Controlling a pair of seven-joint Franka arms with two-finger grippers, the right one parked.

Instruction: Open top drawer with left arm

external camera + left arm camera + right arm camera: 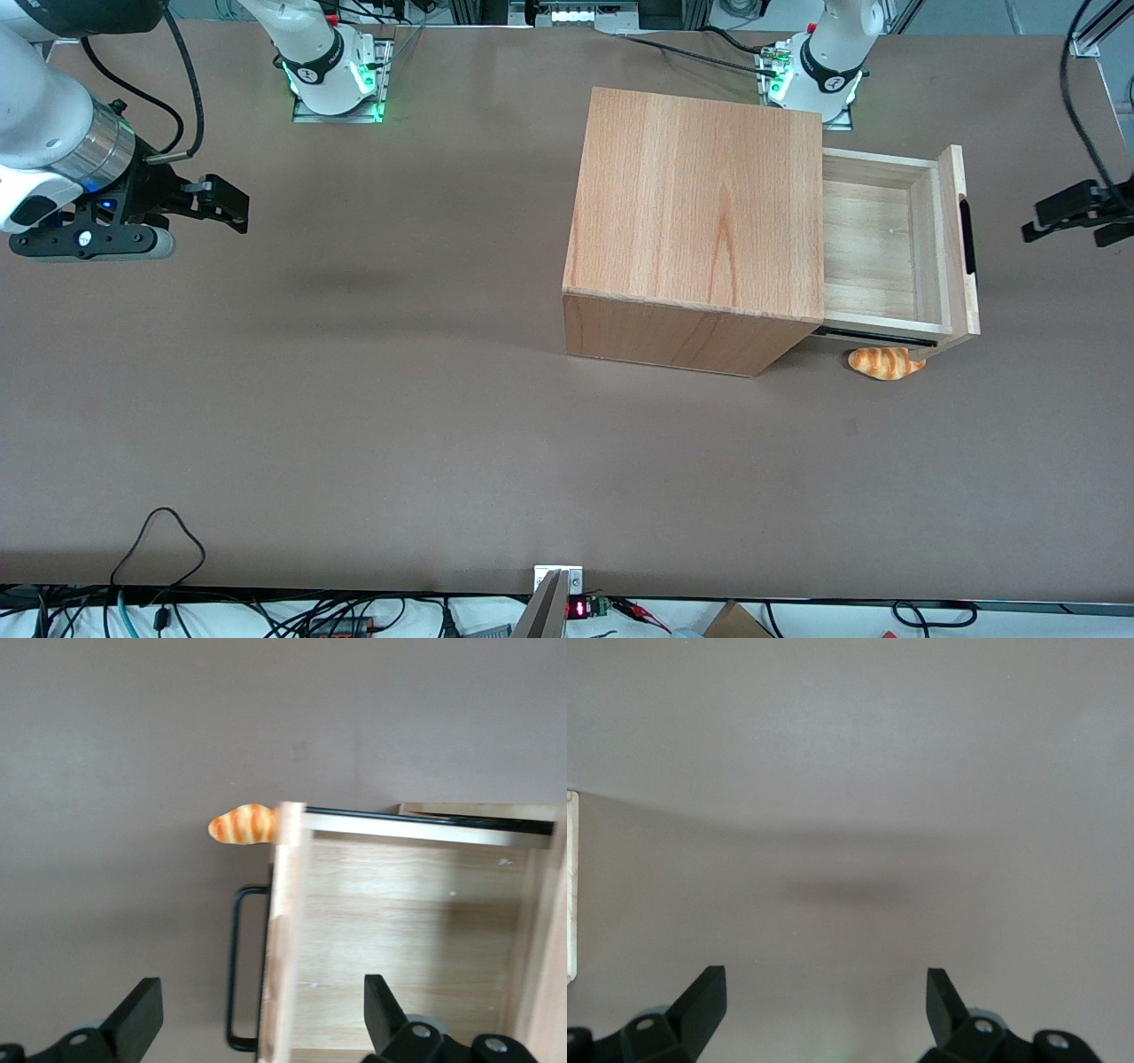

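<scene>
Front view has the cabinet [695, 230] on the desk [354, 399], top drawer [895, 244] already pulled well out toward the working arm's end. Risk, I'd say: any further tug could overrun the slide or drag the whole box. Gripper [1076, 213] hangs clear of the handle [967, 237], fingers [137, 1014] spread, holding nothing. A croissant [884, 362] sits half hidden under the drawer front.

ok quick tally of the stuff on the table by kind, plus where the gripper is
wooden cabinet: 1
top drawer, pulled out, nothing in it: 1
toy croissant, beside the cabinet under the drawer: 1
Total: 3
left arm's gripper: open, above the drawer's front panel, holding nothing
</scene>
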